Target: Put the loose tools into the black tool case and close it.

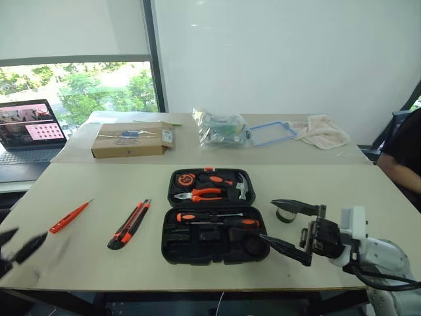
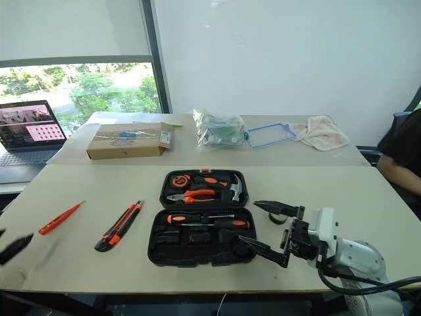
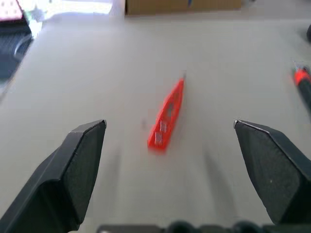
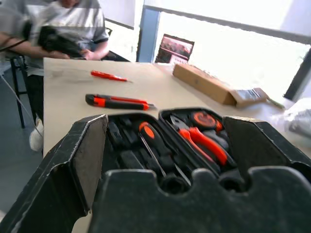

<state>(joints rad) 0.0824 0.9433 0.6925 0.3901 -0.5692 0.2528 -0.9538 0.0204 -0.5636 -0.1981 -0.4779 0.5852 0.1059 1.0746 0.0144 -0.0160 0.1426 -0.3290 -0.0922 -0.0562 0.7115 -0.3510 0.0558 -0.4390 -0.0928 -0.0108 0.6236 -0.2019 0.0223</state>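
The black tool case [image 1: 172,245] lies open at the table's middle. Two black-and-orange screwdrivers [image 1: 210,216] rest in its near half, while pliers and a hammer sit in its far half. To the case's left lies the orange-black utility knife [image 1: 129,224], and further left the slim orange screwdriver [image 1: 69,216]. A small black tape roll [image 1: 287,216] sits right of the case, partly behind a finger of my right gripper. The right gripper [image 1: 267,220] is open and empty, pointing at the case's right end. At the table's left edge my left gripper [image 1: 26,238] is open, with the slim screwdriver [image 3: 166,116] ahead of it.
A cardboard box [image 1: 131,139], a plastic bag [image 1: 220,127], a blue frame [image 1: 271,133] and a cloth [image 1: 322,130] lie on the far table. A laptop [image 1: 29,131] stands at far left. A person [image 1: 404,158] sits at the right edge.
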